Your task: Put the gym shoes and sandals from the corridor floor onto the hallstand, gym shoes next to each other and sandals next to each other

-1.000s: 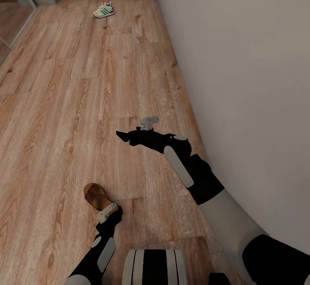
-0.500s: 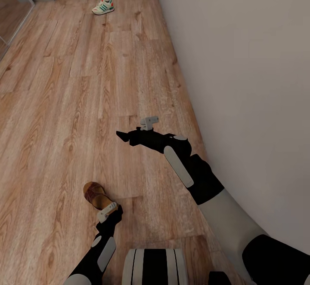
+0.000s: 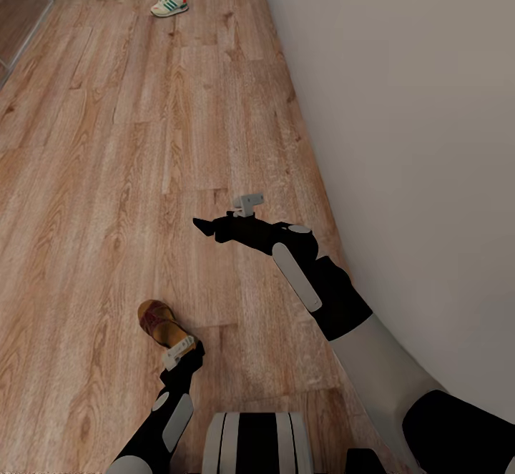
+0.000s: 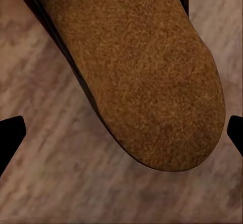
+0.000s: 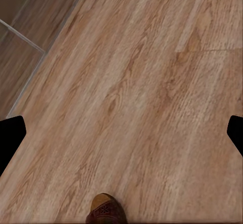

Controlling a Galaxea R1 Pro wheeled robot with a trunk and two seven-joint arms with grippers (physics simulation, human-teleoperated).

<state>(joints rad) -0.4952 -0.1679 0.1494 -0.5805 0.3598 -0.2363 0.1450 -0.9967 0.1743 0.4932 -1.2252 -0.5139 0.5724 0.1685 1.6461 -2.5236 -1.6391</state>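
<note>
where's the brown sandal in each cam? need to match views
Head view: sandal low and left of centre, just ahead of the left gripper.
Left wrist view: sandal seen close up, its tan rounded end between the two fingertips.
Right wrist view: only its tip at the bottom edge.
Shared landmark: the wood plank floor under it.

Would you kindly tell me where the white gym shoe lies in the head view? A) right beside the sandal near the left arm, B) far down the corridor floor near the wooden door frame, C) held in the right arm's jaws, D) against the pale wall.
B: the gym shoe lies far off by the door frame, well beyond the sandal.
</note>
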